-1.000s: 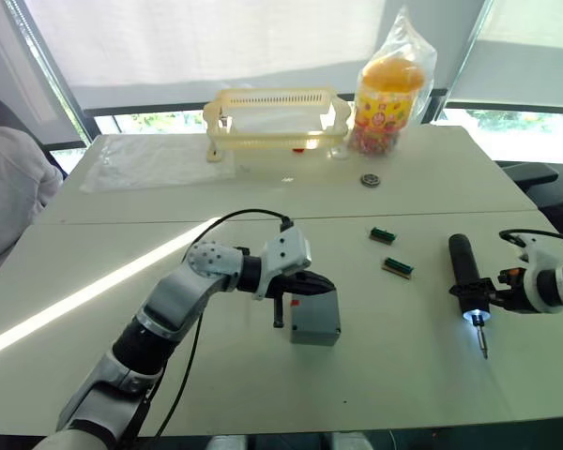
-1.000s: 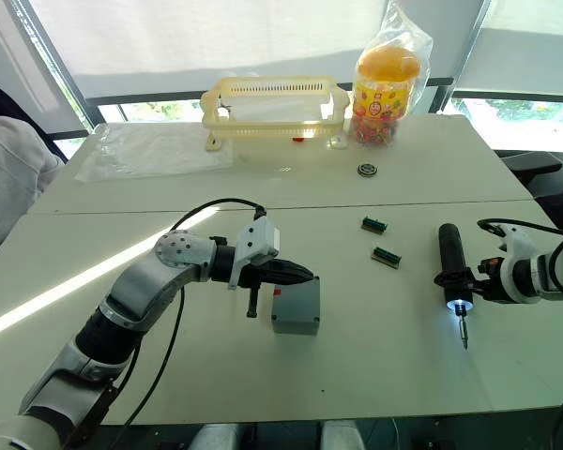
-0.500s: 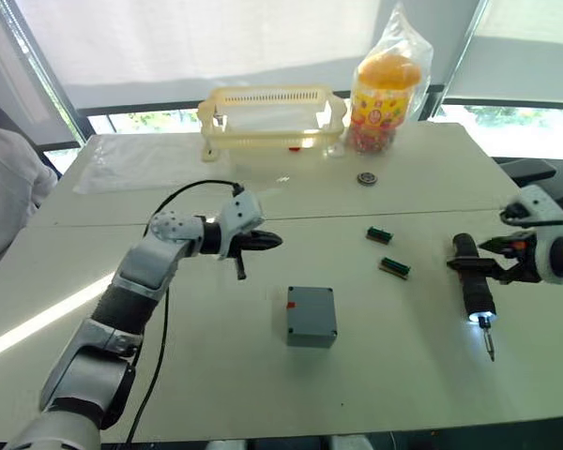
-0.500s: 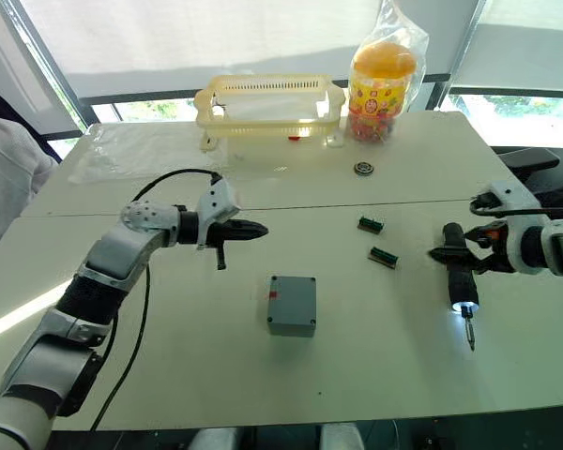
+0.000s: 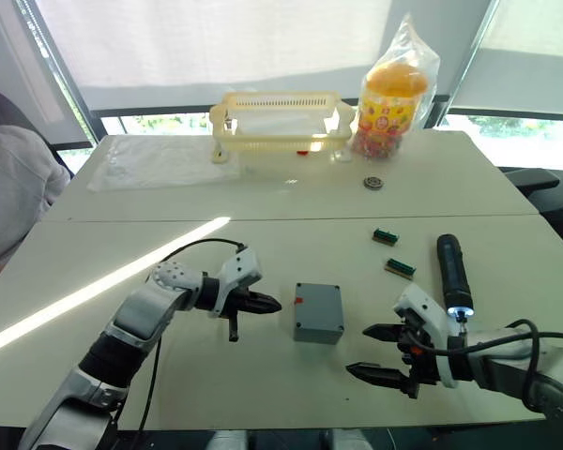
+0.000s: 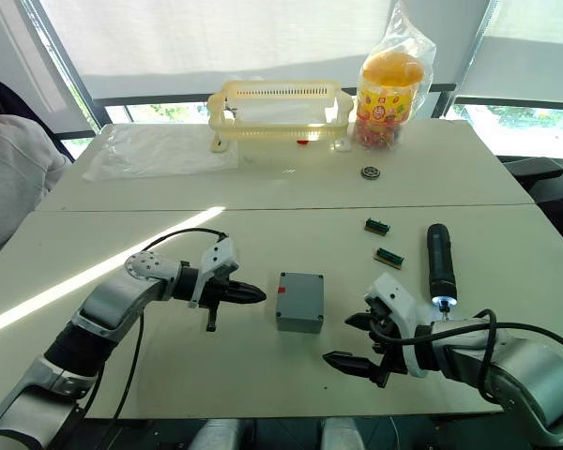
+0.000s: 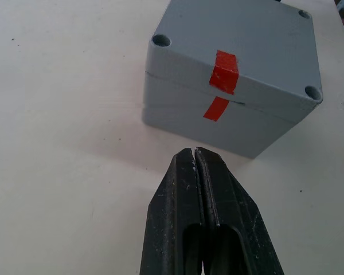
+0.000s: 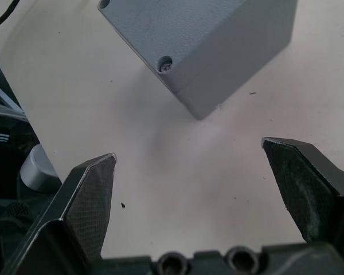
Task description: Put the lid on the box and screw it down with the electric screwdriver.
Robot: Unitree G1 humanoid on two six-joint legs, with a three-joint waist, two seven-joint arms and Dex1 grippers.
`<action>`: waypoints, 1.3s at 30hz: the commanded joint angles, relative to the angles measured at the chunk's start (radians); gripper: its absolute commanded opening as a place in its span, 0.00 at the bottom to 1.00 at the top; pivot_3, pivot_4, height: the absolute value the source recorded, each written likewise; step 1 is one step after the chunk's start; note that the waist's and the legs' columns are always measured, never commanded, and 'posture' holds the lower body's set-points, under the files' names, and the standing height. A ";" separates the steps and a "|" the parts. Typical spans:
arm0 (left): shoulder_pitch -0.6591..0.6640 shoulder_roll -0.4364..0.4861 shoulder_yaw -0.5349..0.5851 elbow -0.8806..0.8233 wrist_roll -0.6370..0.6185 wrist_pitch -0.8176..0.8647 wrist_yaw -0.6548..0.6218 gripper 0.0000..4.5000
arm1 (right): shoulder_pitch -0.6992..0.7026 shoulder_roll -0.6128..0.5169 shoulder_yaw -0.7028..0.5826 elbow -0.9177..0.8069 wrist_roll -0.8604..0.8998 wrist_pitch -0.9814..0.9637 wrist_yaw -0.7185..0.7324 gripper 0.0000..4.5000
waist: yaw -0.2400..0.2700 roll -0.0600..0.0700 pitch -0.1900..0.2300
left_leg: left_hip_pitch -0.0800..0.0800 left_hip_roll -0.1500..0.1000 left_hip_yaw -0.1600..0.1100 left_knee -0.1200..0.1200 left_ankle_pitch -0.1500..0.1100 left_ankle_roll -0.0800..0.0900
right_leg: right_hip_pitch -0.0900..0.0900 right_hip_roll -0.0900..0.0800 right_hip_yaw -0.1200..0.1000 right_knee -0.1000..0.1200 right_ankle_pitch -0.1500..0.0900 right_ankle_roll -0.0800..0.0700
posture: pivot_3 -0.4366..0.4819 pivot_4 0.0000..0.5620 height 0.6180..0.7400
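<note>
The grey-blue box [image 5: 317, 312] stands mid-table, with the lid [image 7: 241, 46] seated on top of it. A seam and two pieces of red tape [image 7: 223, 71] show on the side that faces my left gripper. My left gripper [image 5: 267, 304] is shut and empty, its tip just left of the box and not touching it. At the box's front right, my right gripper [image 5: 358, 350] is open with nothing between its fingers [image 8: 94, 189]. The electric screwdriver [image 5: 450, 272] lies on the table to the right, with its tip light on, free of both grippers.
A yellow basket [image 5: 280, 120] and a bagged candy jar [image 5: 388, 94] stand at the far edge, with a clear plastic sheet [image 5: 159, 161] to their left. A small round part [image 5: 372, 182] and two small green parts [image 5: 391, 251] lie right of centre. A person sits at the far left [image 5: 9, 187].
My right gripper has moved away from the screwdriver, which lies on the table, and has come, still open, to the box's front right. My left gripper has moved back close to the box's left side.
</note>
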 commanded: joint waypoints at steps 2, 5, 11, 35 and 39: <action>-0.053 -0.023 -0.046 0.059 0.043 -0.061 -0.018 0.00 | -0.031 0.043 0.075 0.004 -0.053 -0.039 -0.027 0.99 | 0.001 0.000 0.000 | 0.000 0.000 0.000 0.000 0.000 0.000 | 0.000 0.000 0.000 0.000 0.001 0.001 | 0.48 0.27 1.00; -0.108 -0.061 -0.090 0.170 0.110 -0.150 -0.008 0.00 | -0.081 0.085 0.120 0.046 -0.081 -0.043 -0.043 0.99 | 0.002 0.000 0.000 | 0.000 0.000 0.000 0.001 0.000 0.000 | 0.000 0.001 0.000 0.000 0.001 0.001 | 0.48 0.27 1.00; -0.221 -0.170 -0.107 0.402 0.204 -0.317 0.045 0.00 | -0.124 0.146 0.168 0.043 -0.073 -0.019 -0.056 0.99 | 0.005 0.000 0.000 | 0.000 0.000 0.000 0.001 0.000 0.001 | 0.000 0.001 0.000 0.000 0.001 0.002 | 0.48 0.27 1.00; -0.102 0.022 0.013 0.153 0.205 -0.252 -0.017 0.00 | -0.165 0.036 -0.007 0.089 -0.084 -0.056 -0.007 0.99 | -0.018 -0.002 -0.001 | 0.000 0.000 -0.001 0.000 -0.001 0.002 | -0.001 0.001 -0.001 0.003 0.003 0.005 | 0.48 0.27 1.00; -0.003 0.079 0.010 -0.060 0.144 -0.095 -0.050 0.00 | -0.235 0.044 0.102 0.184 -0.149 -0.144 0.074 0.99 | -0.016 -0.002 -0.001 | 0.000 0.000 -0.001 0.001 -0.001 0.002 | -0.001 0.001 -0.001 0.003 0.003 0.005 | 0.48 0.27 1.00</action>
